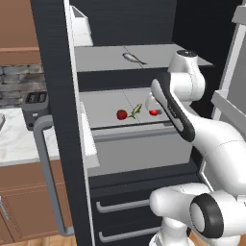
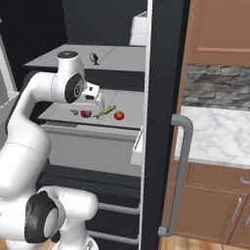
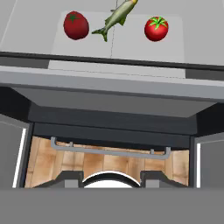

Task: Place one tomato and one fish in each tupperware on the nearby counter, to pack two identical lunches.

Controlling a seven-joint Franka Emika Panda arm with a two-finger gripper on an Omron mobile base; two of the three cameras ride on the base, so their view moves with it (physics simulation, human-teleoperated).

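Gripper (image 2: 95,104) hovering above the fridge shelf's (image 2: 128,102) near edge, jaw state unclear; nearer tomato (image 2: 86,114) just beyond, green fish (image 2: 104,113) lying diagonally right

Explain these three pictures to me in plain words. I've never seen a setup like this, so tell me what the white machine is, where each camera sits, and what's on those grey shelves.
The white machine is a robot arm on a base that can drive, standing before an open black fridge in a simulated kitchen. Two pictures come from cameras on the base, behind the arm to its left and right. The third comes from a camera on the hand, looking along the gripper.

On the middle grey shelf lie two red tomatoes with a yellowish green fish between them. A dark grey fish lies on the shelf above.

The gripper hangs in front of the middle shelf, near the tomatoes. It holds nothing; the pictures do not show how wide its jaws stand. To the side is a white marble counter.
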